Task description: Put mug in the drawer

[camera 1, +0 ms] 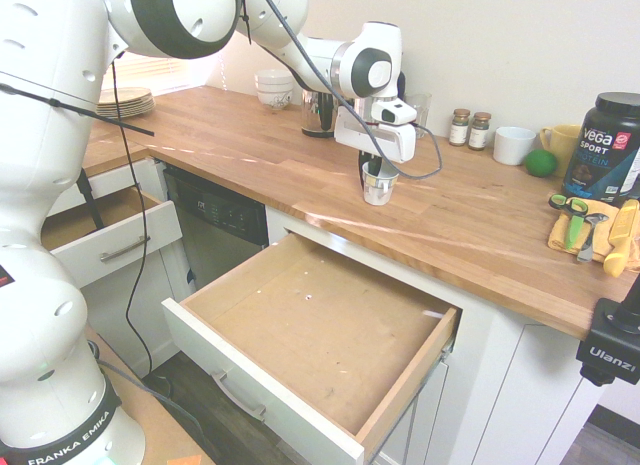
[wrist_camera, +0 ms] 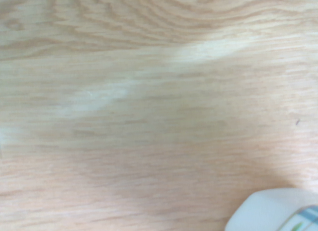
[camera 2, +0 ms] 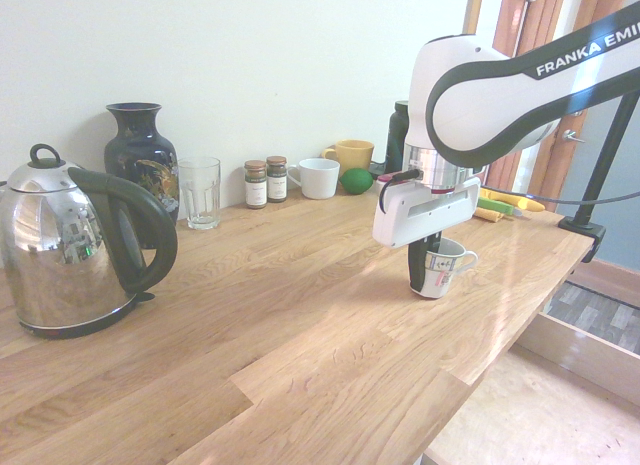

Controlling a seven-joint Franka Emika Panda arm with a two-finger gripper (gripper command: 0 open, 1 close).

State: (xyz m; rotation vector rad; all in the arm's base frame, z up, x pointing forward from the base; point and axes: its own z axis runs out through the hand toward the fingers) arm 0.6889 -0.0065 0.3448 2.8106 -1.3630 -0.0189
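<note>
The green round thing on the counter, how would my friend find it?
On the wooden counter, look along the wall to the white mug and yellow mug. Right in front of them sits a small ball-like thing, the only round, dark green one there.

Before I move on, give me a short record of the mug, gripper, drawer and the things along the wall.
mug: upright on the counter, a small patterned cup
gripper: shut on the mug's wall, pointing down
drawer: pulled open, below the counter edge, mug not in it
along the wall: two spice jars, plain white mug, yellow mug
</note>
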